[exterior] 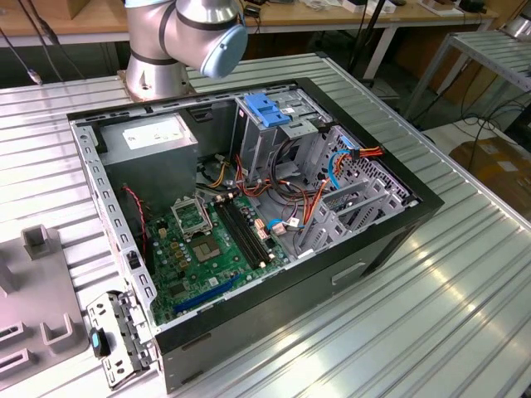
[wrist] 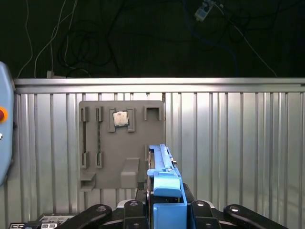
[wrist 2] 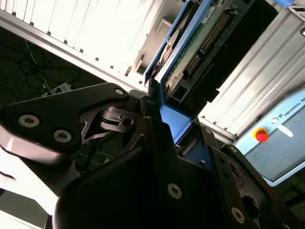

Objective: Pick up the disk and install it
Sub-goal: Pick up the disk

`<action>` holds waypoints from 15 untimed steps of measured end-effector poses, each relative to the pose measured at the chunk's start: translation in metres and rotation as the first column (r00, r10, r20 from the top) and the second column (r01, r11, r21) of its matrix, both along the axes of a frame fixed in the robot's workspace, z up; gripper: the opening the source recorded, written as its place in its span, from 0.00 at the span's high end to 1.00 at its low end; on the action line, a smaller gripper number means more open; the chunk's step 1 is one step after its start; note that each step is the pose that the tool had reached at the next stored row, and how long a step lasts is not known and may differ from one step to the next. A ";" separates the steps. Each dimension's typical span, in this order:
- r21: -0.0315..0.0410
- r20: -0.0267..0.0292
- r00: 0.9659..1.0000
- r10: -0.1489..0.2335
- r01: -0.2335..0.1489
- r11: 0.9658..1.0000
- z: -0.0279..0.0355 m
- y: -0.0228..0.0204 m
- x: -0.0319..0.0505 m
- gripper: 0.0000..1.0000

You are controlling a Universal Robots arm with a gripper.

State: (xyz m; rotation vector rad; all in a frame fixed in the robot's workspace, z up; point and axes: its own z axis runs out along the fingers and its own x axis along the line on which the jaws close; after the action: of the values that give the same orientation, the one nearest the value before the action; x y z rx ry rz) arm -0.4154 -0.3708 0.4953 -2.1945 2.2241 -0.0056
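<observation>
From my station I read the pincer [wrist: 164,206] as clamped on the disk [wrist: 164,177]: in the first wrist view its black fingers [wrist: 135,210] sit tight against either side of the blue plastic rail, with the disk held edge-on between them. Behind it lie the ribbed metal tabletop [wrist: 238,143] and a grey fixture plate [wrist: 121,143], which has a small processor chip [wrist: 120,118] seated in one of its recesses. In the second wrist view the pincer [wrist 2: 176,123] grips the same blue rail, and I can see the disk [wrist 2: 205,38] from its underside, green circuit board and connector pins showing, held off the tabletop rather than resting on anything. A control pendant [wrist 2: 281,148] with a red stop button [wrist 2: 261,135] lies off to one side there. In the exterior view the open computer case [exterior: 274,319] lies on the tabletop [exterior: 431,323], with the blue-topped drive cage [exterior: 267,112] beside the grey power supply [exterior: 153,137], the motherboard [exterior: 207,245] below them, and the arm [exterior: 187,37] rising behind the case.
</observation>
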 end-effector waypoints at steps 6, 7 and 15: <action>0.000 0.000 1.000 0.000 0.000 1.000 0.0000 0.0000 0.0110 0.63; 0.000 0.000 1.000 0.000 0.000 1.000 0.0000 0.0000 0.0124 0.63; 0.000 0.000 1.000 0.000 0.000 1.000 0.0000 0.0000 0.0249 0.63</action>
State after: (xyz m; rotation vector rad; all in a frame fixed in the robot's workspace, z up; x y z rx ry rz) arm -0.3904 -0.3708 0.4953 -2.1946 2.2241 -0.0056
